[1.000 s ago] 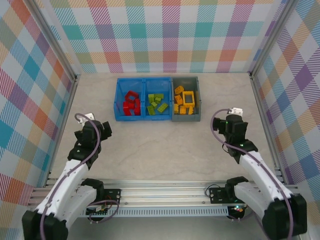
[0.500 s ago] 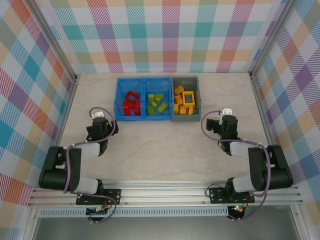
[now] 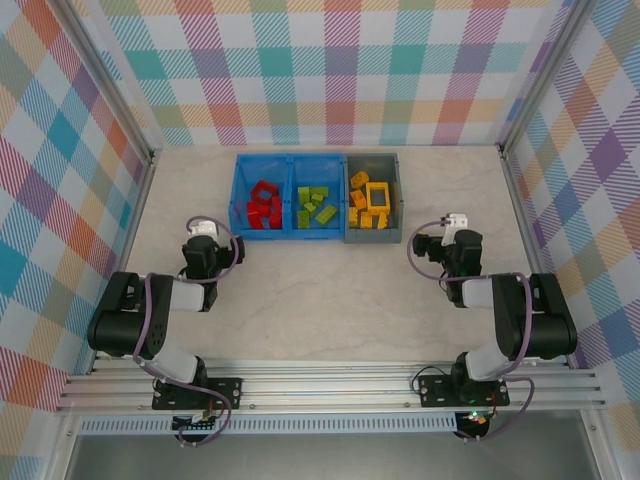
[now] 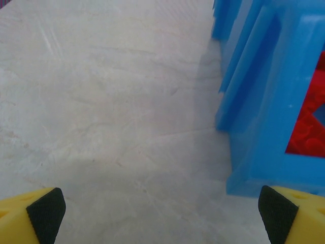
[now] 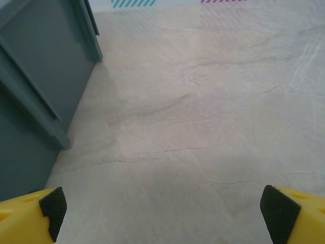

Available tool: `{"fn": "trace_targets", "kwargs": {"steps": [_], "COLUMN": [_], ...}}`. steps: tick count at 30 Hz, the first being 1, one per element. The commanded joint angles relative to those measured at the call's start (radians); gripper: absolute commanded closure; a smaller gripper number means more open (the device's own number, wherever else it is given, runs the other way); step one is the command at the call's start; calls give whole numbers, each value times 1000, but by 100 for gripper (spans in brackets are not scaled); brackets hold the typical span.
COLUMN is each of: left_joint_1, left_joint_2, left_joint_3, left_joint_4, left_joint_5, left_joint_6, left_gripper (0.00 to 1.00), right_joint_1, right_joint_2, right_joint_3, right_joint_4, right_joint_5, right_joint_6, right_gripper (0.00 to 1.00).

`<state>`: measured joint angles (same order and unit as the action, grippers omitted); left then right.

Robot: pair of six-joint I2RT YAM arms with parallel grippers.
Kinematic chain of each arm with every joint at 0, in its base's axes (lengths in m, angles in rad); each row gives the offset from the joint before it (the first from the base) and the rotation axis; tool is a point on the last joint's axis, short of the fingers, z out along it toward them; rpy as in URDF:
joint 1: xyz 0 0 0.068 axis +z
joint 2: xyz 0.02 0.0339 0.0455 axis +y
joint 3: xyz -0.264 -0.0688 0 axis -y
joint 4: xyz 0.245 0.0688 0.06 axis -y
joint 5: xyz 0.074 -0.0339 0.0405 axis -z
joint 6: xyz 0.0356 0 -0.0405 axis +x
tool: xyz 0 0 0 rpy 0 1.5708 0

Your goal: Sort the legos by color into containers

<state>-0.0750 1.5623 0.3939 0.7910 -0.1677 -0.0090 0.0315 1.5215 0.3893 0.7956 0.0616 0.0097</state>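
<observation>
Pale marbled counter (image 3: 320,295), two blue bins (image 3: 288,236) on it, grey bin (image 3: 372,238) touching their right side.

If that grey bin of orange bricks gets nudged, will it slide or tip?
Probably slides: the grey bin sits low and wide on the smooth table. Plastic, likely light. The adjacent blue bin would probably block leftward pushes.

place: robot lab test cell | walls: pastel plaid panels (image 3: 340,70) enclosing left, far and right sides | surface: pale marble-look tabletop (image 3: 330,300) | near edge: aluminium rail (image 3: 330,382) carrying two bolted arm mounts (image 3: 442,386)
</observation>
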Motion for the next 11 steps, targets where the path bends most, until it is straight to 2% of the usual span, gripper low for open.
{"fn": "trace_targets", "kwargs": {"steps": [1,11], "left_joint_1": [8,1], "left_joint_2": [1,2], "left_joint_3": [17,22], "left_joint_4": [27,22], "left_joint_5": [22,10], "left_joint_6": [12,15], "left_gripper": [0,0], "right_joint_1": [-8,-16], "right_joint_2": [4,6], "right_joint_3": [22,26], "right_joint_4": [15,7], "right_joint_5": [-38,-56], "right_joint_6": [-6,-3], "right_gripper": [0,0]}}
